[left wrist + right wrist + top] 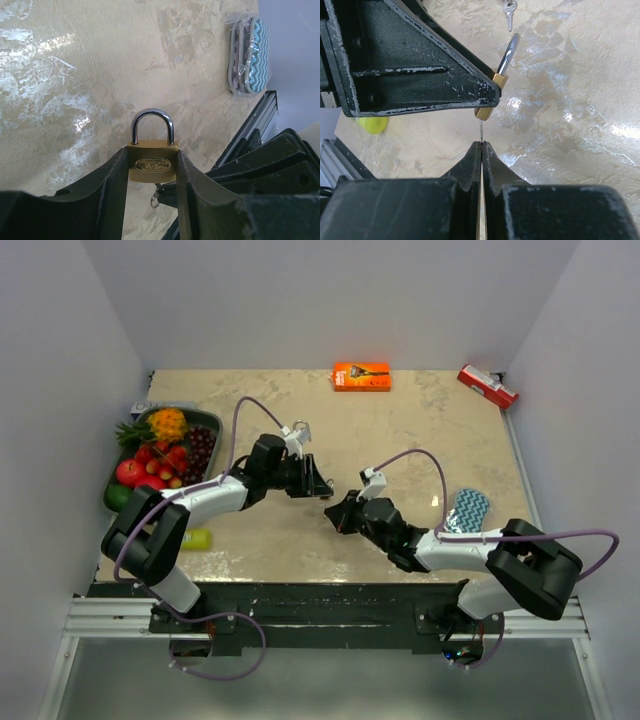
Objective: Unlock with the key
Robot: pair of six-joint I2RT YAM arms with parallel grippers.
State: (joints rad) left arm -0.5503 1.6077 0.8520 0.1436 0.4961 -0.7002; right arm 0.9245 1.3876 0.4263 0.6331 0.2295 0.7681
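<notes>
A brass padlock (151, 162) with a steel shackle is clamped between the fingers of my left gripper (151, 151). It is held above the table, and both shackle legs sit in the body. My right gripper (481, 143) is shut on a thin key (481, 131) whose blade reaches up into the underside of the padlock (484, 112). In the left wrist view the key (159, 191) and its small ring hang just under the lock. In the top view the left gripper (318, 485) and right gripper (340, 510) meet tip to tip at mid-table.
A tray of fruit (210, 421) stands at the left. An orange box (361, 376) and a red box (487, 386) lie at the back. A chevron sponge pack (466, 508) lies at the right, a yellow-green object (197, 538) near the left front, and spare keys (508, 10) on the table.
</notes>
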